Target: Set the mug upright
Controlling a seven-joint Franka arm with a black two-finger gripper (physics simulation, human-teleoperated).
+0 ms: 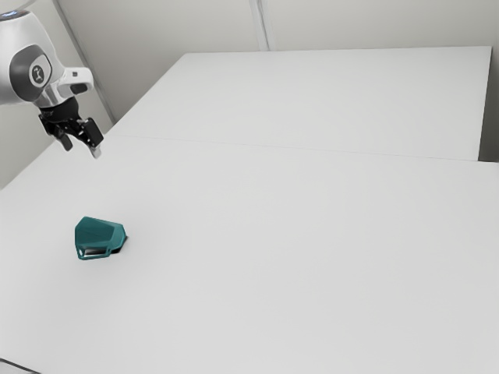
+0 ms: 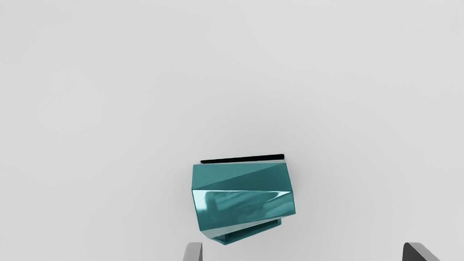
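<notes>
**Teal mug (image 1: pixel 101 234) lies on its side under our open gripper (image 1: pixel 82 148)**

We see the mug tipped over on the white table (image 1: pixel 312 234), toward the exterior view's left. Its faceted body rests along the tabletop, and the angular handle (image 2: pixel 253 232) sticks out low on the side that faces the exterior camera. Which end is the mouth, we cannot tell.

Our white arm (image 1: pixel 19 58) comes in from the exterior view's upper left, with the black gripper at its end pointing down. It hangs above the table, well apart from the mug.

In the wrist view, the two fingertips of our gripper (image 2: pixel 303 252) stand wide apart, with nothing held between them. The mug lies beyond them, handle side nearest the gripper, and nearer the line of one finger than the other. Light glints off one of its broad facets, and a thin black strip (image 2: pixel 243 158) runs along the side opposite the handle; what it is, we cannot tell.

Behind the table in the exterior view, we see a pale wall (image 1: pixel 374 23).
</notes>
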